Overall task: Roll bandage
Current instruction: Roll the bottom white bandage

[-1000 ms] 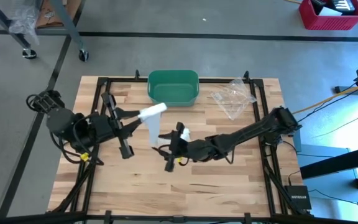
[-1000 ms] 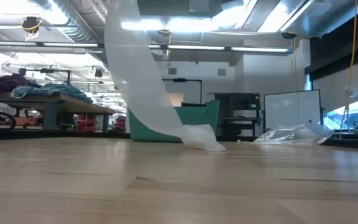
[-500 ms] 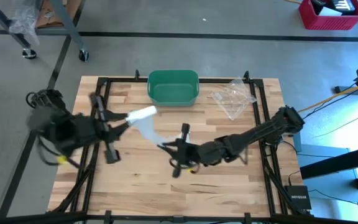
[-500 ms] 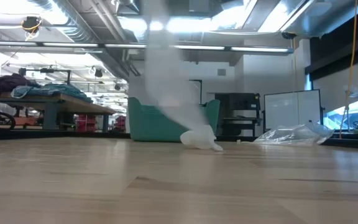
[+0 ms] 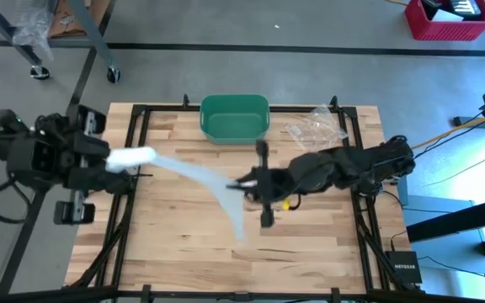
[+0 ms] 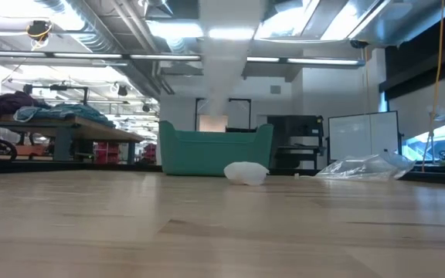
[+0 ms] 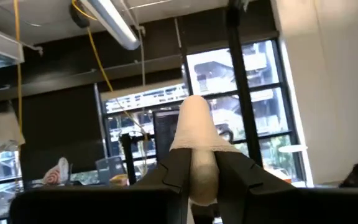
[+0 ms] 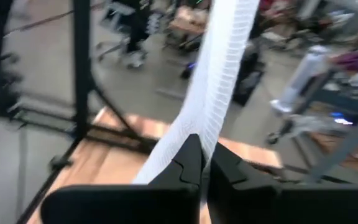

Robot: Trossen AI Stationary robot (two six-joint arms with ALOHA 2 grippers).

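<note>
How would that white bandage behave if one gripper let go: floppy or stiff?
Probably floppy: the bandage sags in a curve between the left gripper and right gripper. It seems light, hanging as a thin ribbon. Its loose tail would likely drop limp onto the table.

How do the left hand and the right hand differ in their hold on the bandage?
The left hand holds the bandage's rolled end at the table's left edge; the right hand, at mid-table, pinches its flat loose strip. The left grips thick bulk, the right a thin layer. Both are shut on it.
</note>
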